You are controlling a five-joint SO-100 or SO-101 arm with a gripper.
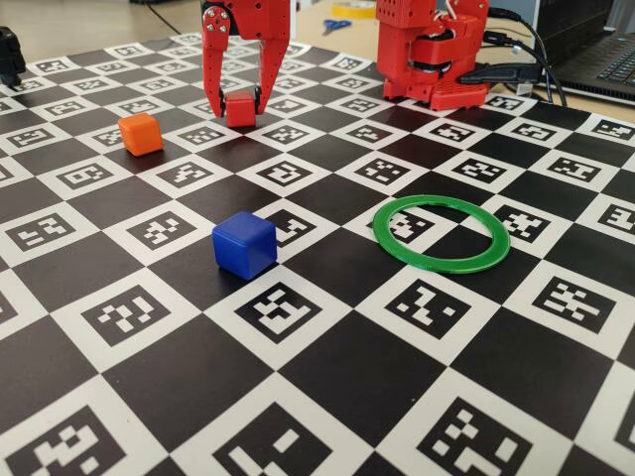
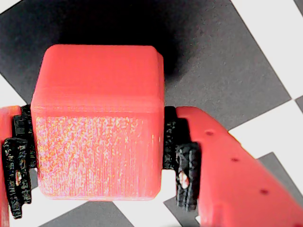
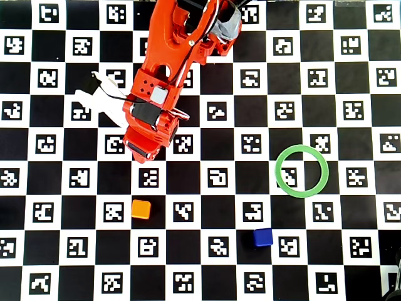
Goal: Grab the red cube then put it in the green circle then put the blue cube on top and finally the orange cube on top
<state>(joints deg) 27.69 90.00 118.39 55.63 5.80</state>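
Checkerboard-marked tabletop (image 1: 327, 387) fills the fixed view; the arm reaches straight down, fingers (image 1: 212, 94) clamped on the red cube (image 1: 240, 109), orange cube (image 1: 141, 134) nearby left, blue cube (image 1: 244, 244) and green circle (image 1: 442, 233) nearer the camera. Wrist view: black pads (image 2: 187, 172) press both cube sides. Overhead, the arm angles down-left, hiding the red cube.
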